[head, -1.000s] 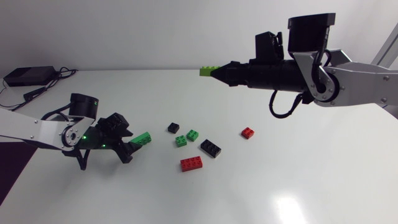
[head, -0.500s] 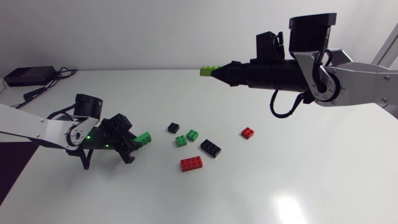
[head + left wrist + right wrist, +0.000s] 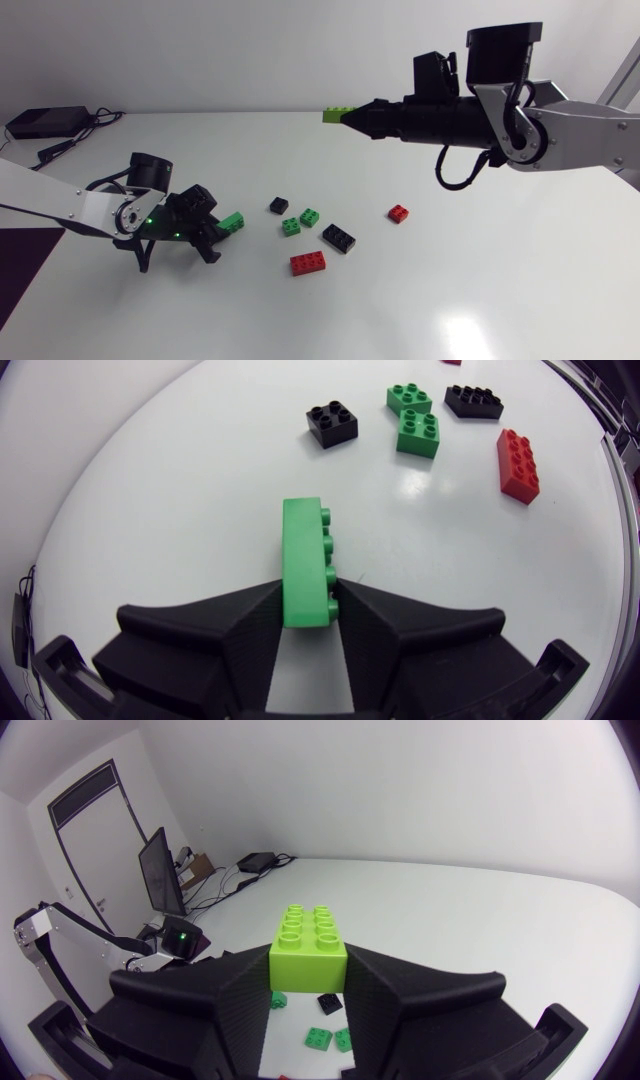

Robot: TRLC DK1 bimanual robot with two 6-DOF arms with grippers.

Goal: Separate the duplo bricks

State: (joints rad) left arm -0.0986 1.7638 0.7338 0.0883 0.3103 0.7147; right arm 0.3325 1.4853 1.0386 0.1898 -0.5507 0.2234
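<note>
- The left gripper [image 3: 308, 600] is closed on a dark green brick [image 3: 305, 560]. Both fingers press its long sides, and its studs point sideways.
- This gripper is low over the white bench [image 3: 450, 290], on my left side. I cannot tell if the brick touches the surface.
- The right gripper [image 3: 310, 975] holds a lime green brick [image 3: 310, 942] between its two fingers, studs up. It is high above the bench and well apart from the left gripper.
- Loose bricks lie on the bench ahead of the left gripper. There is a small black brick [image 3: 278, 205] and two small green bricks [image 3: 291, 227], which lie just beside each other.
- Near them lie a long black brick [image 3: 339, 238] and a long red brick [image 3: 308, 263].
- A small red brick [image 3: 398, 213] lies alone, further to my right.
</note>
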